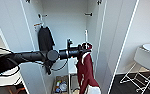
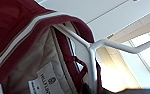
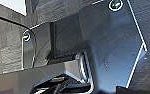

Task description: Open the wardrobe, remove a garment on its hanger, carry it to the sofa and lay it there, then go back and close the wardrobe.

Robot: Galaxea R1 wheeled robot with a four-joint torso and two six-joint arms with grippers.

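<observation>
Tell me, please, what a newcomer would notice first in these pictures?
The maroon jacket hanging on its hanger at the left tool, in front of the open wardrobe. Next, a black garment hanging inside on the left, and a white chair at far right.

The wardrobe [image 1: 66, 22] stood open, its upper middle free between the door at 9 o'clock and the door [image 1: 116, 37] at 3 o'clock. A black garment [image 1: 45, 38] hung at 10 o'clock, and the maroon garment [image 1: 86, 72] blocked the opening from centre to 5 o'clock. A white stool [image 1: 147, 60] on a wire frame crowded the floor at 4 o'clock.
</observation>
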